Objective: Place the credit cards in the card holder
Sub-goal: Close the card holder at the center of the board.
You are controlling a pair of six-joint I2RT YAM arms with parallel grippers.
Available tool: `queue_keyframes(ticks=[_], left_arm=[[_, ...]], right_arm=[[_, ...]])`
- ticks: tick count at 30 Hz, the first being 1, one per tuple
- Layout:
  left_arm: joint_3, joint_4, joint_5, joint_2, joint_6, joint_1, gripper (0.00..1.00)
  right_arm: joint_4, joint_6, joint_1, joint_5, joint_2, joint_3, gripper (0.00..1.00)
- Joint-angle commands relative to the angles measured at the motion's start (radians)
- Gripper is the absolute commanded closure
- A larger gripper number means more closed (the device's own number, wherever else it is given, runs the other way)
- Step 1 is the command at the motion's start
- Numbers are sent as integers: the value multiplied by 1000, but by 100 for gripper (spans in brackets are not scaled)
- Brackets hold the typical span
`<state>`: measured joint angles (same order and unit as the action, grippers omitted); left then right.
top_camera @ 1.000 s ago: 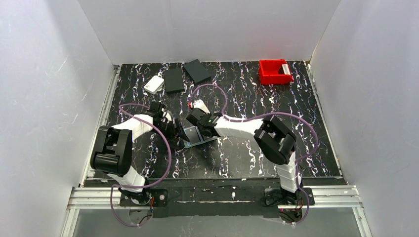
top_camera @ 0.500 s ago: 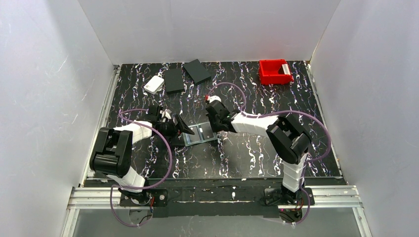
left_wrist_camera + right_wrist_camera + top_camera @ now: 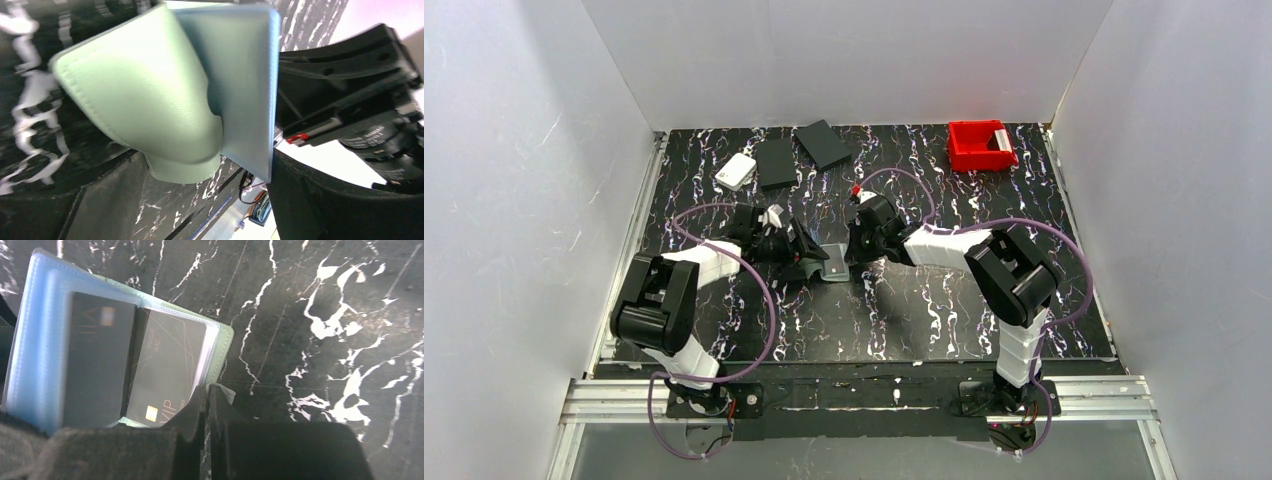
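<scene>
The sage-green card holder (image 3: 834,263) stands half folded on the table between my two grippers. In the right wrist view its bluish clear pockets (image 3: 35,340) hold two dark credit cards (image 3: 97,360), one marked VIP (image 3: 167,365). My right gripper (image 3: 206,390) is shut, and a thin pale-green tab of the holder (image 3: 224,391) sticks out from between its fingertips. In the left wrist view the holder's green outer cover (image 3: 150,90) bulges just ahead of my left gripper (image 3: 215,200), whose black fingers (image 3: 320,200) stand wide apart either side of it. Seen from above, the left gripper (image 3: 807,257) and right gripper (image 3: 860,248) flank the holder.
At the back left lie a white rounded box (image 3: 737,171) and two black flat rectangles (image 3: 776,162) (image 3: 824,143). A red bin (image 3: 981,145) sits at the back right. Purple cables loop over both arms. White walls enclose the black marbled table (image 3: 924,320).
The card holder lay open and flat; now it is folded up on edge. My right gripper turned nearly in place. My left gripper opened wider and moved right, up to the holder.
</scene>
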<state>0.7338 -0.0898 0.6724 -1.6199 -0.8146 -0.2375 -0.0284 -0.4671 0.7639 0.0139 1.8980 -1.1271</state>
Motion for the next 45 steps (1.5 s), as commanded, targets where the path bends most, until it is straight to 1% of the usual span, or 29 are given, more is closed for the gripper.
queue_keyframes(ticks=[1, 3, 6, 13, 17, 22, 25, 28, 31, 38, 40, 43, 45], left_arm=[[88, -74, 3, 71, -27, -79, 20], [116, -74, 7, 60, -38, -110, 20], [152, -74, 13, 42, -44, -144, 20], [152, -36, -28, 77, -9, -164, 19], [188, 59, -39, 16, 23, -163, 21], [188, 63, -48, -29, 55, -156, 23], [194, 33, -11, -89, 50, -156, 25], [193, 27, 3, -124, 39, -156, 31], [176, 27, -5, -120, 44, -156, 36], [157, 58, -31, -102, 58, -156, 62], [158, 107, -53, -96, 70, -155, 70], [152, 148, -82, -99, 80, -154, 78], [145, 158, -91, -104, 80, -155, 81]], right_arm=[[-94, -121, 1, 179, 34, 64, 99], [-129, -164, -19, 211, 31, 97, 99], [-141, -184, -38, 224, 19, 120, 99], [-61, -124, -46, 157, -45, 116, 99], [-32, -106, -47, 134, -75, 111, 99], [-46, -140, -55, 135, -115, 135, 99], [-124, -191, -66, 157, -150, 188, 99], [-199, -257, -86, 180, -180, 248, 99], [-241, -289, -104, 190, -212, 294, 99], [-335, -343, -146, 269, -246, 352, 99], [-360, -344, -147, 293, -245, 350, 99], [-401, -354, -147, 325, -231, 349, 99], [-426, -366, -147, 337, -216, 351, 99]])
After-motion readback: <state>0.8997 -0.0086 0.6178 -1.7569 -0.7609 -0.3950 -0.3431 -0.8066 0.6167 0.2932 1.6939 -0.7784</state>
